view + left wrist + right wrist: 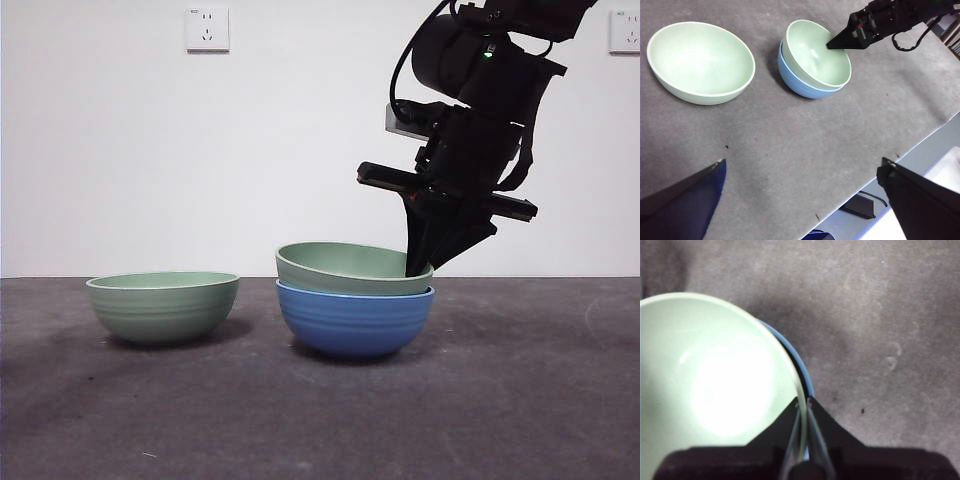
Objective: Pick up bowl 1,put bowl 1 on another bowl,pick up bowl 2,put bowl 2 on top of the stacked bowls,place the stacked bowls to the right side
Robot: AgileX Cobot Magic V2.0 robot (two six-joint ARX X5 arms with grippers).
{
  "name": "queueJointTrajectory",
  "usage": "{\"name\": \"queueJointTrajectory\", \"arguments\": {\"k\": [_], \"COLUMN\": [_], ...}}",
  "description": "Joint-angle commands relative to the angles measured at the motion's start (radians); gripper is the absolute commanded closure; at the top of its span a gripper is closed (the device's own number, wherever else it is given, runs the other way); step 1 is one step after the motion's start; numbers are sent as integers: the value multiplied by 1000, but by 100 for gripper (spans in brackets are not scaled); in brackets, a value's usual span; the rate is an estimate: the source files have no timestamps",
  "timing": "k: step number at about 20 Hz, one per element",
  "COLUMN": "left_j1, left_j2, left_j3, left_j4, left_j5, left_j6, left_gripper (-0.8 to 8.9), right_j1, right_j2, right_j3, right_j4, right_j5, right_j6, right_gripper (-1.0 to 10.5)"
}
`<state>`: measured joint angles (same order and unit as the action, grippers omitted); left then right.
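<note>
Bowl 1 (352,267) tilted in blue bowl (355,320), rim pinched by rt hand (428,262).

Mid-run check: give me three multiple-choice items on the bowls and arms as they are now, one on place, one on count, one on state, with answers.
1. Where is the green bowl that the right end effector is at?
A. in the blue bowl
B. on the bare table
C. under the blue bowl

2. How many green bowls are there?
A. one
B. two
C. three

3. What is the right end effector doing?
A. open above the table
B. shut on the green bowl's rim
C. holding the blue bowl

Answers:
1 A: it sits tilted inside the blue bowl.
2 B: the second green bowl stands alone beside the stack.
3 B: the right wrist view shows the rim pinched between its jaws. The left end effector waits open.
</note>
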<state>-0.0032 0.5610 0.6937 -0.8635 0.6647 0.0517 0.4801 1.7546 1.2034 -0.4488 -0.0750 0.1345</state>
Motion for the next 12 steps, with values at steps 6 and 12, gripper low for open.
{"name": "queueJointTrajectory", "arguments": {"k": [6, 12], "left_j1": [-4, -4], "left_j2": [27, 161], "left_j3": [2, 2], "left_j4": [11, 116], "left_j5": [-34, -66], "left_j6": [-3, -4], "left_gripper": [194, 194], "right_j1": [19, 21], "right_j2": [-13, -169], "right_j3": [-2, 53], "right_j4": [2, -32], "right_j5": [-4, -3], "right_j6": [-5, -5], "right_gripper": [721, 721]}}
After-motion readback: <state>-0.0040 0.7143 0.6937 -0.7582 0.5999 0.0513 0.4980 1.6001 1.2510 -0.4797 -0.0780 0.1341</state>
